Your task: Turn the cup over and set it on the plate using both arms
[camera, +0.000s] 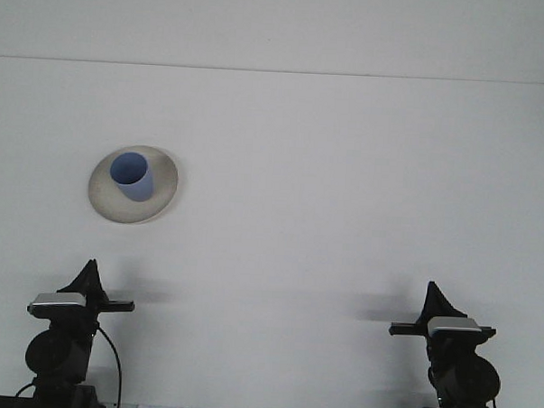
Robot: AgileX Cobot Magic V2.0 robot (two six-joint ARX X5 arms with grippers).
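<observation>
White tabletop (326, 197) was seen bearing a plate (105, 201) with the blue cup (131, 177) upright on it. The cup was judged light, rigid, best grasped at the wall. Fingers of both grippers were closed.

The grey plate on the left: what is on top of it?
A blue cup stands upright on the plate, mouth up. The cup covers the plate's middle, so that part cannot be seen.

Blue cup (131, 177) upright, mouth up, standing on round cream plate (160, 192). Plate flat on white counter (345, 189), left side.
</observation>
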